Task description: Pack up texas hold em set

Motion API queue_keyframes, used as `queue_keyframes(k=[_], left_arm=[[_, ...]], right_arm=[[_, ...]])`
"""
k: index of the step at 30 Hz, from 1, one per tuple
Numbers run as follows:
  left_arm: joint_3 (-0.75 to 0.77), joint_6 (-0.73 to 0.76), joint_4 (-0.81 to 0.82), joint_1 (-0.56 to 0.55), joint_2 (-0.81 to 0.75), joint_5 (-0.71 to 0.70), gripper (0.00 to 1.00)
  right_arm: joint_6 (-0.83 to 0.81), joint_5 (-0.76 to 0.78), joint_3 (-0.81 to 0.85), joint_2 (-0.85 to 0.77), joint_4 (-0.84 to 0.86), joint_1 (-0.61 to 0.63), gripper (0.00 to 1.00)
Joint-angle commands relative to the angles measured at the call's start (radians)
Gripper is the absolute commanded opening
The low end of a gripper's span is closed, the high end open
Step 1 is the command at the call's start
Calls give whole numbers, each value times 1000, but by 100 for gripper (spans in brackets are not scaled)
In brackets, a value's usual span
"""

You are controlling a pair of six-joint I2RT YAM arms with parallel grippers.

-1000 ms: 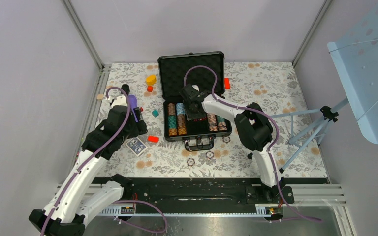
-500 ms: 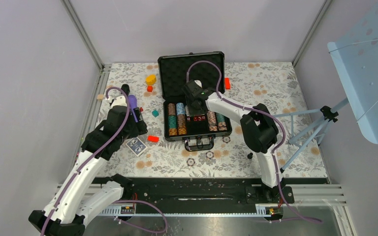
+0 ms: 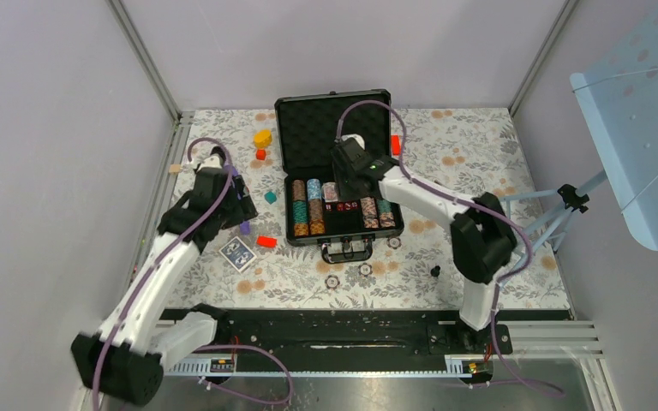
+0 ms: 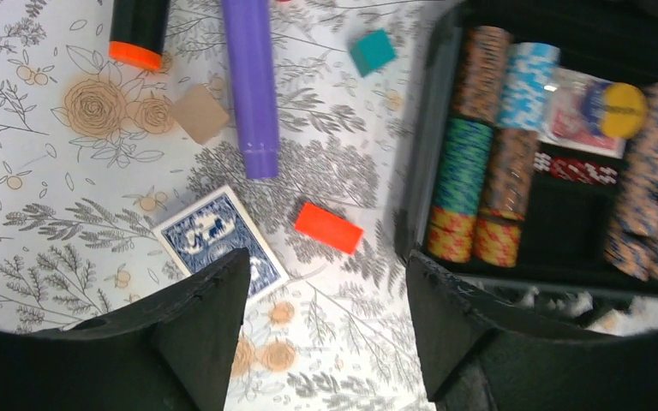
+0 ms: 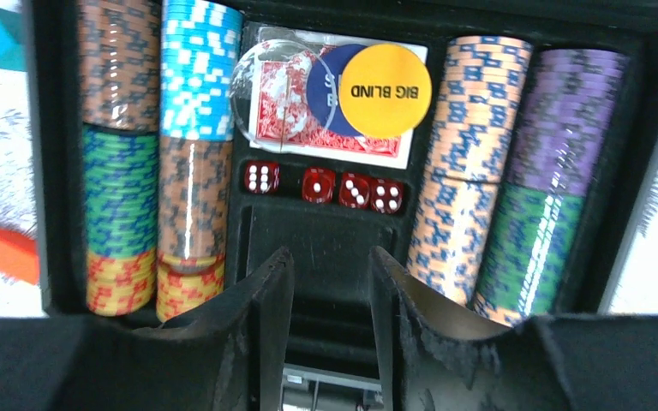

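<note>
The black case (image 3: 308,128) lies open at the middle of the bench (image 3: 497,145), with rows of striped chips (image 5: 193,77) packed either side of a red-backed deck (image 5: 261,128) and four red dice (image 5: 317,184). The right gripper (image 5: 330,265) hangs over the case's bare middle slot, jaws partly apart with nothing between them. The left gripper (image 4: 324,270) is spread wide, holding nothing, above the blue-backed cards (image 4: 218,240) beside a red block (image 4: 328,227); whether that is a full deck or a single card is hard to say. Three loose chips (image 3: 332,281) lie just in front of the case
</note>
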Motion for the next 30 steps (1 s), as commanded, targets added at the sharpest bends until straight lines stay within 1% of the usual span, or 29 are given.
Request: queue_keyframes(k=[1, 8, 10, 13, 17, 21, 30], left_arm=[[37, 2, 161, 70, 216, 56, 65], [256, -10, 265, 91, 606, 48, 59], [339, -12, 269, 107, 718, 44, 55], [416, -13, 272, 137, 817, 45, 52], [489, -6, 263, 169, 910, 44, 51], [516, -10, 256, 193, 966, 51, 49], [522, -9, 243, 195, 1012, 3, 47]], right_arm=[[-10, -12, -110, -214, 62, -4, 44], [24, -16, -405, -540, 92, -3, 44], [25, -7, -469, -623, 84, -3, 44], [29, 3, -540, -736, 61, -2, 44], [39, 16, -599, -841, 32, -5, 45], [43, 15, -632, -902, 18, -4, 45], [40, 11, -665, -905, 17, -3, 46]])
